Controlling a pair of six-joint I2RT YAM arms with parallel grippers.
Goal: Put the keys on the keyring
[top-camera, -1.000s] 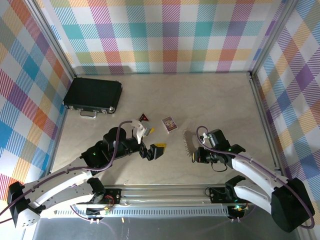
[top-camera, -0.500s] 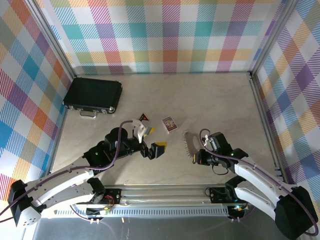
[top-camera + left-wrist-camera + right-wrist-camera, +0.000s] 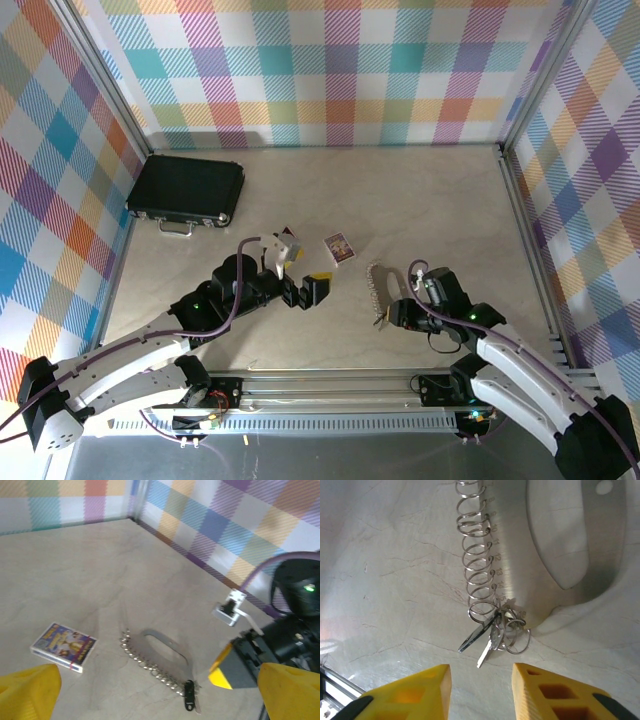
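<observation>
The right jaws are open a little way, with nothing between them. They sit low over the desk [image 3: 430,200]. The key [image 3: 487,640] lies just past their yellow fingertips [image 3: 415,690]. It touches the near end of the keyring [image 3: 375,283], by the bumpy row of little rings. The keyring lies flat, right of the middle. The left jaws are open wide and hold nothing. They hang left of the keyring, near a small purple card [image 3: 338,247]. A black case [image 3: 187,188] lies far left.
</observation>
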